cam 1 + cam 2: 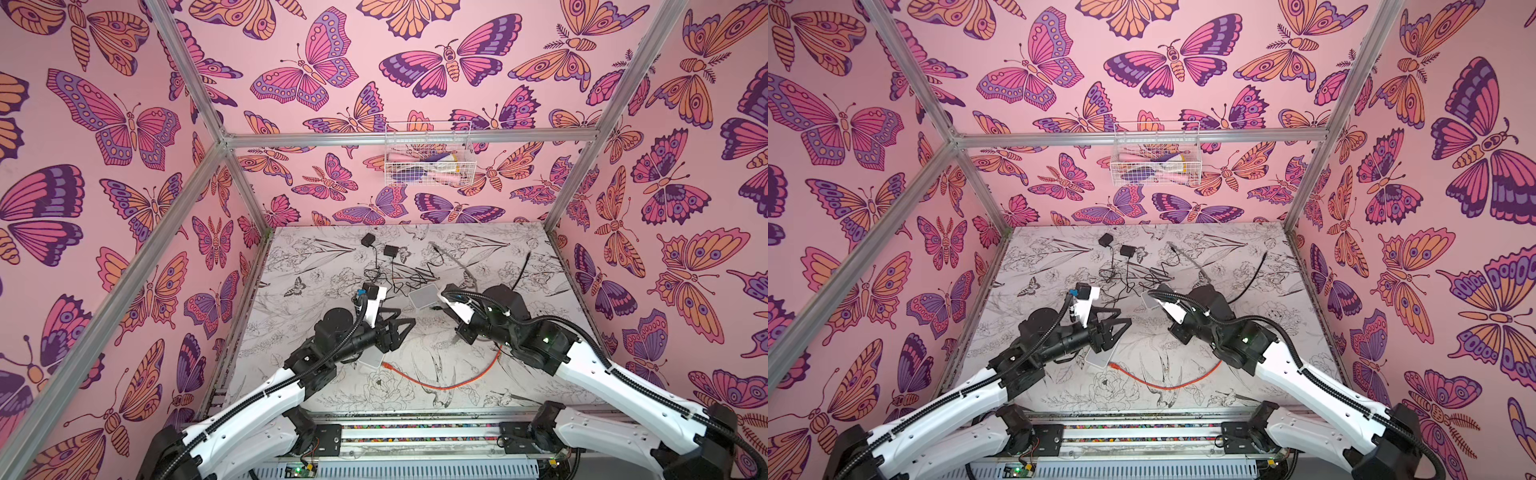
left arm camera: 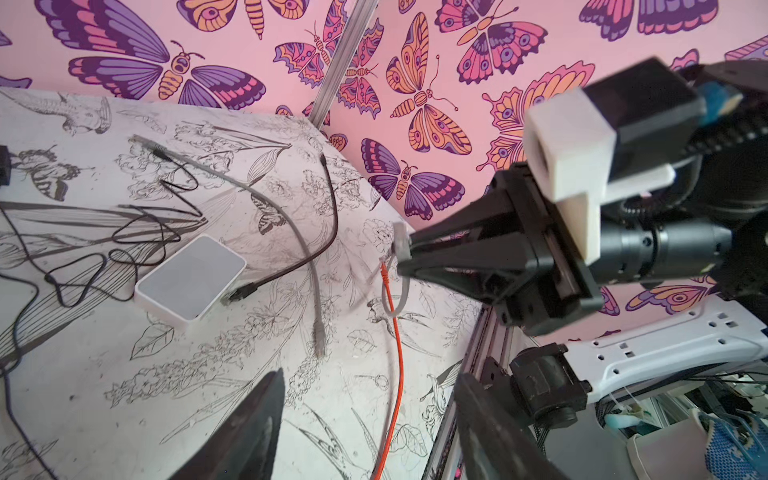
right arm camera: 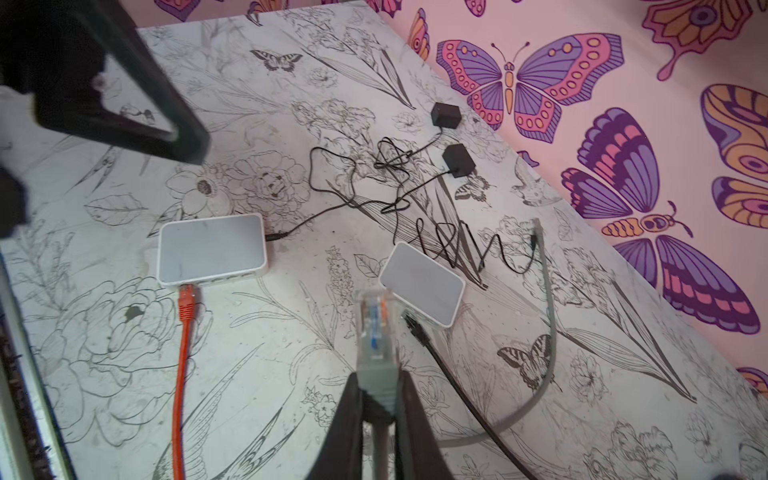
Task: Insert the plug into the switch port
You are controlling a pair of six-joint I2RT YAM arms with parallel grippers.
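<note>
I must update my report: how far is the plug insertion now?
Looks done: the orange plug seems seated in one white switch. In hand: the right pincer is shut on the grey plug. Left to do: pushing it into a switch port; the left pincer is open and empty.

The clear-tipped grey plug point(image 3: 376, 328) is raised near the flat white switch point(image 3: 422, 282), apparently not touching it.
</note>
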